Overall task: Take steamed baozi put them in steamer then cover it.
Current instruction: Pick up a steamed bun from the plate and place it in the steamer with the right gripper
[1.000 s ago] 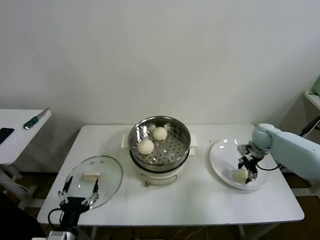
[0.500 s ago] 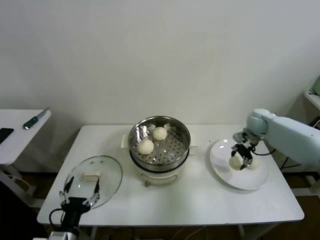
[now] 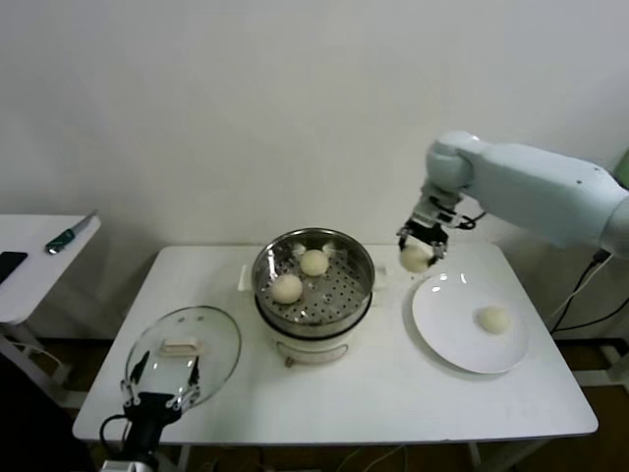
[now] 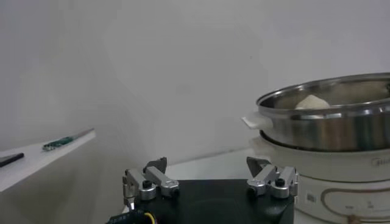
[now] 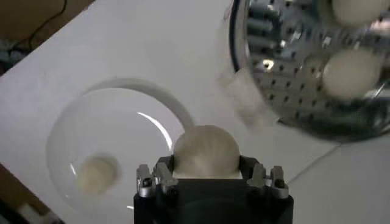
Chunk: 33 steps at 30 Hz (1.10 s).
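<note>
While gripping one steamed baozi (image 3: 415, 259), the right gripper (image 3: 418, 248) is hovering between steamer (image 3: 314, 280) and plate (image 3: 470, 322) over the white table (image 3: 393, 388); left gripper (image 3: 157, 398) is idling spread beside the cover (image 3: 184, 356); white wall (image 3: 295, 108) behind.

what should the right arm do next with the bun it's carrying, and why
Probably carry it on over the steamer and lower it onto the bare perforated floor. The right gripper holds a baozi in the air between the plate and the basket, which already holds two, with free room at the front.
</note>
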Each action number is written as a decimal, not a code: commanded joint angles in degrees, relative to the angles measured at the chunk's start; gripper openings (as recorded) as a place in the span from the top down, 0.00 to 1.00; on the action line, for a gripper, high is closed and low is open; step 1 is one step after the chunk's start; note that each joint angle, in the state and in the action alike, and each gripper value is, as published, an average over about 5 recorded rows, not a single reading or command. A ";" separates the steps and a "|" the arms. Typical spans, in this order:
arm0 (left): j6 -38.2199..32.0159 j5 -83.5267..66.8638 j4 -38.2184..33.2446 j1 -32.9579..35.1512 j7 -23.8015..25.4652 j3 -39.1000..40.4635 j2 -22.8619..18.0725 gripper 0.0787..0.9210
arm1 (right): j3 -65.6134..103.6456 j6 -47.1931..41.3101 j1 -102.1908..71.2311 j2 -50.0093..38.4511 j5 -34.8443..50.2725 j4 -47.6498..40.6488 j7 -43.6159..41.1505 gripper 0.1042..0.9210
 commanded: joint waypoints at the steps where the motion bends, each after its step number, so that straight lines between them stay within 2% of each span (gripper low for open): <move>1: -0.23 -0.80 0.10 0.69 0.10 -0.57 0.10 0.12 | -4.45 9.12 8.81 11.83 2.44 8.20 -0.06 0.29; 9: -0.27 -1.34 -0.14 0.85 0.11 -0.91 0.23 0.12 | -1.85 11.57 1.73 20.62 -3.91 3.71 0.60 0.29; 15: -0.15 -1.50 -0.16 0.62 0.12 -1.03 0.18 0.12 | -0.59 12.33 -5.16 23.80 -9.10 2.15 0.92 0.28; 33: -0.36 -2.42 0.88 0.36 0.17 -1.40 0.71 0.12 | -1.47 12.72 -9.05 24.37 -10.23 1.01 2.10 0.27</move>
